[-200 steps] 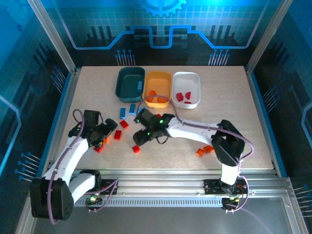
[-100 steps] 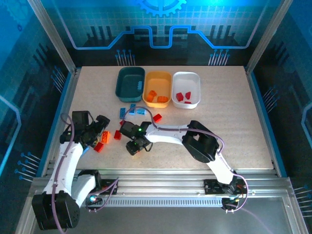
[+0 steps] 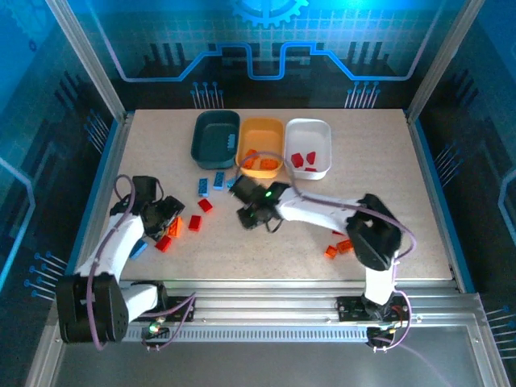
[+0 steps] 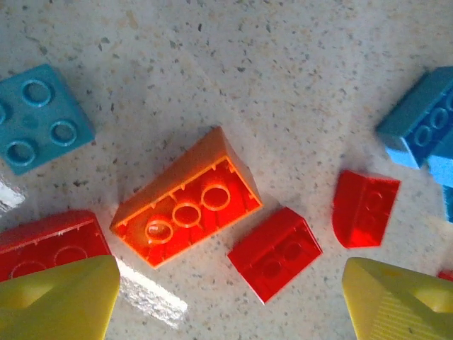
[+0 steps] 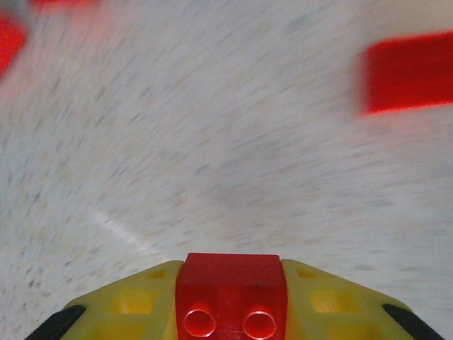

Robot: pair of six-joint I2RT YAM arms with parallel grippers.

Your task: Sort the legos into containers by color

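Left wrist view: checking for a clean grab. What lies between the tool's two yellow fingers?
An orange brick, hollow side up, and a small red brick beside it, just ahead of the left tool's gap; left wrist view.

Three containers [image 3: 262, 122] stand side by side behind the scattered legos [image 3: 205, 205].

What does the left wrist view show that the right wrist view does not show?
Left wrist view: a sharp picture. The left gripper is open with nothing between its fingers. Ahead of it an orange brick lies hollow side up, with blue bricks and loose red bricks around it.
Right wrist view: a blurred picture. The right gripper is shut on a held red brick.
Both: yellow fingers, the speckled table, and loose red bricks lying on it.
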